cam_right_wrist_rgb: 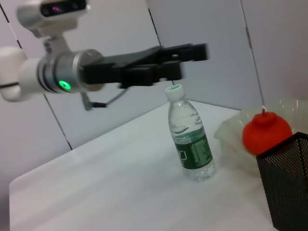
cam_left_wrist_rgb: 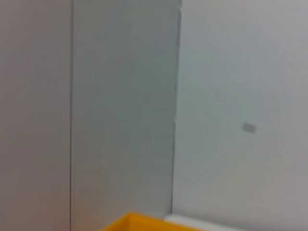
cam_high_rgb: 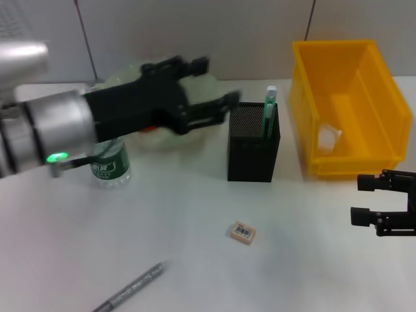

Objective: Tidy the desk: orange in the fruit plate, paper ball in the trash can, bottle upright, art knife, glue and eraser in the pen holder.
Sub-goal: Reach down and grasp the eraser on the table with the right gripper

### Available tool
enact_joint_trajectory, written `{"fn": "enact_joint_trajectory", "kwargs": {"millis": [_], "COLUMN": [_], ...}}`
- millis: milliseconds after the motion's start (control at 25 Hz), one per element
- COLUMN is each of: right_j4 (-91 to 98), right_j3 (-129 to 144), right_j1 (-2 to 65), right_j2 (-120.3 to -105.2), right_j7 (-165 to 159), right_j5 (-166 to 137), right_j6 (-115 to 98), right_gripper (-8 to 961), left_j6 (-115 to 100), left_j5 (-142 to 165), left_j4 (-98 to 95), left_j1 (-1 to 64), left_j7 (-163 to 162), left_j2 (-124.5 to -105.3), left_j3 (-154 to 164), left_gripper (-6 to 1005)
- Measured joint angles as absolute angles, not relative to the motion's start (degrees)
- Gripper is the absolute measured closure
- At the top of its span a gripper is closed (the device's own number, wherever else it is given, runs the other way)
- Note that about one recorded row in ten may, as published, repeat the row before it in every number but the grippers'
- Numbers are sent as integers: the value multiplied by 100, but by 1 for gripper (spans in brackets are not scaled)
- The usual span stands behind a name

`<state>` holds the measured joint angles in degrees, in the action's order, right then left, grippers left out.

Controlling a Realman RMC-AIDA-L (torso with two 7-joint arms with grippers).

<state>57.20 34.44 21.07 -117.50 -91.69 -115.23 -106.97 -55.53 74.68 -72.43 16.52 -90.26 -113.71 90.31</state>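
The left gripper [cam_high_rgb: 218, 107], jaws open and empty, hangs high at upper centre beside the holder [cam_high_rgb: 253, 143]. The eraser [cam_high_rgb: 242, 233] lies on the table [cam_high_rgb: 195, 260], lower centre, waiting. The right gripper [cam_high_rgb: 367, 200], jaws apart, is parked at the right edge.

Open tabletop around the eraser [cam_high_rgb: 242, 233]; pen holder [cam_high_rgb: 253, 151] stands behind.

Yellow trash can [cam_high_rgb: 383, 97], black mesh pen holder [cam_high_rgb: 253, 151]
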Motion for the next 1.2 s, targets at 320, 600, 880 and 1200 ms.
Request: {"fn": "enact_joint_trajectory", "kwargs": {"millis": [320, 600, 880, 1200], "right_j4": [5777, 6228, 6709, 7299], "right_j3": [3840, 4184, 4241, 4394], "right_j1": [2195, 2204, 2348, 2945], "right_j2": [-11711, -11725, -11795, -11705], "right_j7": [-9094, -9123, -9505, -10536], "right_j5": [-11523, -11882, -12436, -13193], "right_j6": [-10766, -10829, -11221, -11585], "right_gripper": [153, 153, 153, 153], "left_j6": [-7903, -8837, -9038, -9046], "left_j5": [11144, 13035, 14130, 14269], "left_j4": [-8928, -9750, -10050, -9693], "left_j1": [1684, 1743, 1615, 1730], "left_j7": [-12057, -13045, -14047, -14160], "left_j2": [-11592, -11854, -11860, -11869], "left_j3": [7550, 7595, 8712, 9011], "left_gripper": [186, 186, 186, 186]}}
